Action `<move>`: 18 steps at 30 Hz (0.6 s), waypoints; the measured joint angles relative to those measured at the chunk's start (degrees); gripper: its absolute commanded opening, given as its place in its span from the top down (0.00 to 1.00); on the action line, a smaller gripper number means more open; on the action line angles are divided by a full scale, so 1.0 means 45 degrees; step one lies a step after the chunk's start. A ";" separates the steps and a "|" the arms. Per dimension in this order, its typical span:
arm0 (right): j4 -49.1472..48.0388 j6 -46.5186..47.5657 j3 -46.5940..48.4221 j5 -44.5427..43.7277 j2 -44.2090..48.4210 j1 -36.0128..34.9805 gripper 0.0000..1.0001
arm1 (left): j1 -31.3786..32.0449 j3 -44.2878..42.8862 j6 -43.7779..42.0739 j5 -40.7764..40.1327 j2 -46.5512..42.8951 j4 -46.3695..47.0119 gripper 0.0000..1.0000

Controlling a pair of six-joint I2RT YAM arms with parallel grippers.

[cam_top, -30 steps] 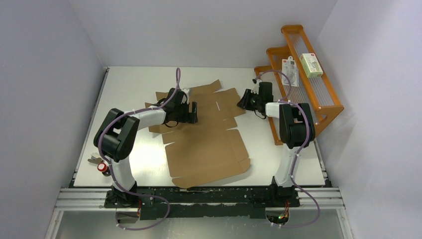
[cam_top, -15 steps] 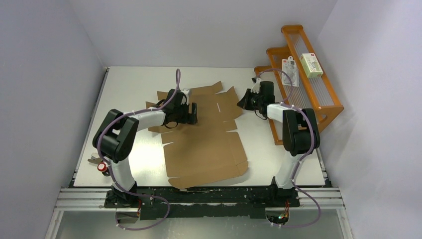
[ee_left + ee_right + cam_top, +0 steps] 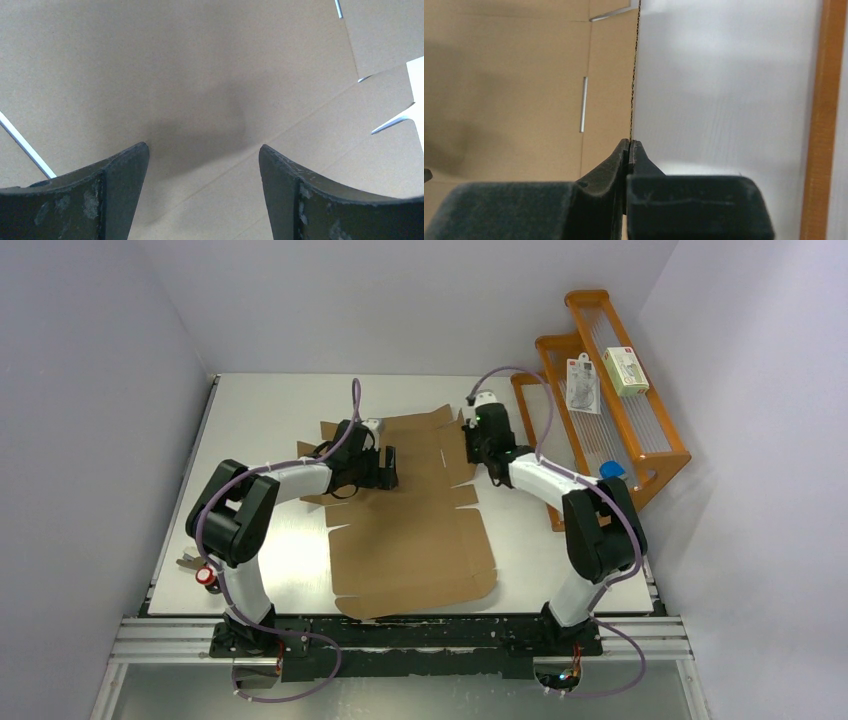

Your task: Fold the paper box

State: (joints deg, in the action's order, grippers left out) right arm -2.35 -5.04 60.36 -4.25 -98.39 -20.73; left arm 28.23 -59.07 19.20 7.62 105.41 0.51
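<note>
Pale grey desk [image 3: 270, 410] fills the top view, w/ the paper box [image 3: 410, 520] lying on it as a flat die-cut sheet near centre, only the right side flap partly raised, held up by my right hand. An orange rack [image 3: 587, 296] stands off to the right, apart from the sheet. My left hand [image 3: 388, 468] sits over the sheet's far-left part and my right hand [image 3: 470, 448] is at its far-right edge. So I judge we're at the very start, w/ the first side flap being raised. Left wrist cam: fingers [image 3: 125, 170] spread wide, brown board w/ a crease line and a couple of cut slots filling the view beneath. Nothing sits btw the fingers, and I can't tell if the tips touch the board. It reads as a hold-down, not a grip. Right wrist cam: fingers [image 3: 616, 155] pressed together, and the sheet's edge, seen edge-on, runs straight into the seam btw the tips. That looks like a pinch on the edge, w/ bare desk to its right and the rack's orange rail at the frame's far side. Next move, imo: lift and swing that edge inward about its crease. The left hand should press the main panel down so the whole sheet doesn't slide or tip, and the pinch is shallow, so go slow or it slips out.
</note>
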 measured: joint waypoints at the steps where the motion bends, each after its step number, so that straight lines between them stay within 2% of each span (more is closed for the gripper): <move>1: 0.0039 0.0248 0.0000 -0.0651 0.0097 -0.0364 1.00 | 0.0000 0.0034 0.0019 0.0019 0.0000 0.0073 0.14; 9: 0.0627 0.1865 0.0155 -0.4682 0.0209 -0.2822 1.00 | -0.0024 0.0296 0.0369 0.0287 0.0005 0.0748 0.14; 18: 0.1477 0.2866 0.2025 -0.7208 -0.1156 -0.5221 1.00 | -0.0073 0.0680 0.0918 0.0816 0.0078 0.1812 0.15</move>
State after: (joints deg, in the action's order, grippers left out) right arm 4.29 7.86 69.47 -36.69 -103.59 -44.23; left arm 27.90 -56.01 23.33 11.29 105.75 8.67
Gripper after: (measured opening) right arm 0.018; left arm 0.850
